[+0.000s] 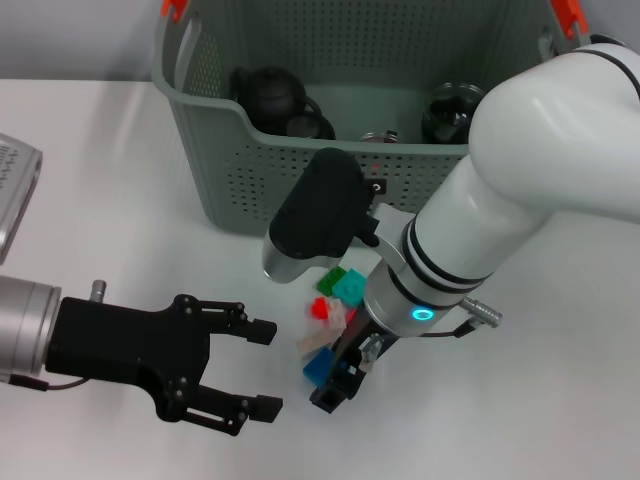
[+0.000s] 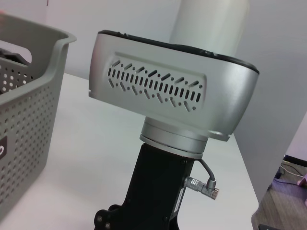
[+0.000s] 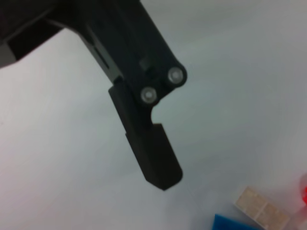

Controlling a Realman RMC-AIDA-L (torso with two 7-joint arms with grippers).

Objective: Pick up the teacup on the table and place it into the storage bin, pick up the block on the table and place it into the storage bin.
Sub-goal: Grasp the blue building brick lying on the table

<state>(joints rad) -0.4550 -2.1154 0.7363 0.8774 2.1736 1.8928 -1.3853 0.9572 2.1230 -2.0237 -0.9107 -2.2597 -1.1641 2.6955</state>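
The grey-green storage bin (image 1: 215, 150) stands at the back of the white table and also shows in the left wrist view (image 2: 29, 100). Inside it lie a dark teapot (image 1: 268, 92) and what looks like a dark teacup (image 1: 310, 126). Loose blocks sit in front of the bin: green (image 1: 329, 277), teal (image 1: 351, 287), red (image 1: 321, 308), beige (image 1: 311, 342) and blue (image 1: 318, 367). My right gripper (image 1: 335, 385) reaches down right at the blue block. My left gripper (image 1: 264, 368) hovers open to the left of the blocks, holding nothing.
More dark teaware (image 1: 450, 110) lies at the bin's right end. A grey perforated object (image 1: 12, 185) sits at the far left edge. In the right wrist view a black finger (image 3: 153, 158) hangs over the table near a beige block (image 3: 261, 208).
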